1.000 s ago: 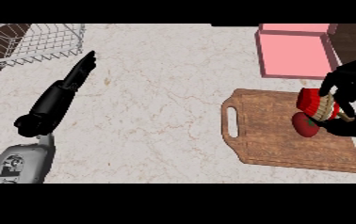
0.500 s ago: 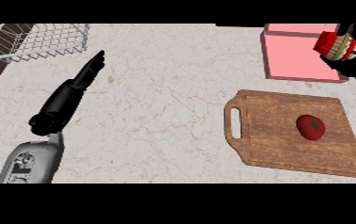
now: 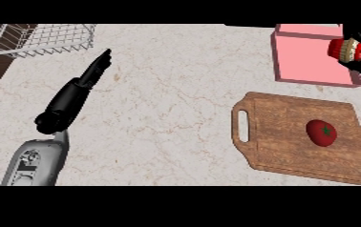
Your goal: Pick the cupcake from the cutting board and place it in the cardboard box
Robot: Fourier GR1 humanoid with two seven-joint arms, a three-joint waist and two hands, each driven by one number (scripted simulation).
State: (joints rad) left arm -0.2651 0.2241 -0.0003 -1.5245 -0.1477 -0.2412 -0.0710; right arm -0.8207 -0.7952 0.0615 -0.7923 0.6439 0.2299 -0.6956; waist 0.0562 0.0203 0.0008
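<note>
On the marble counter (image 3: 176, 92), right hand (image 3: 352, 44) clasping cupcake (image 3: 344, 49) over pink box (image 3: 310, 59); left hand (image 3: 88, 76) straight-fingered.

Grained wooden cutting board (image 3: 282, 140); veined marble counter (image 3: 169, 92) (matt); wire-metal basket (image 3: 49, 39); glossy tomato (image 3: 322, 132).

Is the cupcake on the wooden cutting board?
No, the red cupcake is in the right robot hand over the pink box.
</note>
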